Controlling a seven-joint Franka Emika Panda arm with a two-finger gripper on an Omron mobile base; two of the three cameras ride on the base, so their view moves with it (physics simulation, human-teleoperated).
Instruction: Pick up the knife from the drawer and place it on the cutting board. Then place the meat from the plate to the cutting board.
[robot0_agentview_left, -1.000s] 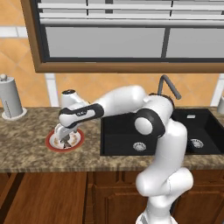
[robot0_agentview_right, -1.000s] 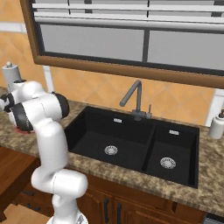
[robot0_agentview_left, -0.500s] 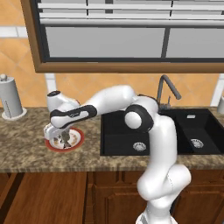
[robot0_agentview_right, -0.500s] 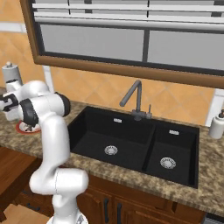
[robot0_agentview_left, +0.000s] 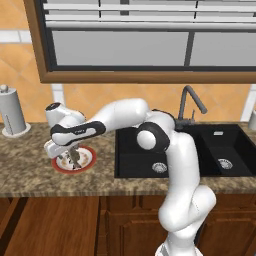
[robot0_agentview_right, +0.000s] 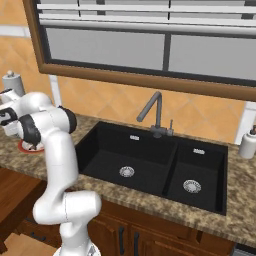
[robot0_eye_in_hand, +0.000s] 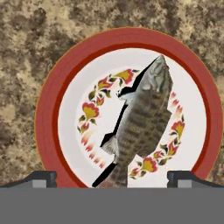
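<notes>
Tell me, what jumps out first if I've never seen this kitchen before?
The white robot arm stretches left over the speckled stone counter, its open pincer poised over a red-rimmed plate. On that plate lies the meat, shaped like a whole striped fish. To the right sits a black double sink under a dark faucet.

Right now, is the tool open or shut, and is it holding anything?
Tool: open and empty, its tips apart above the meat on the plate.
</notes>
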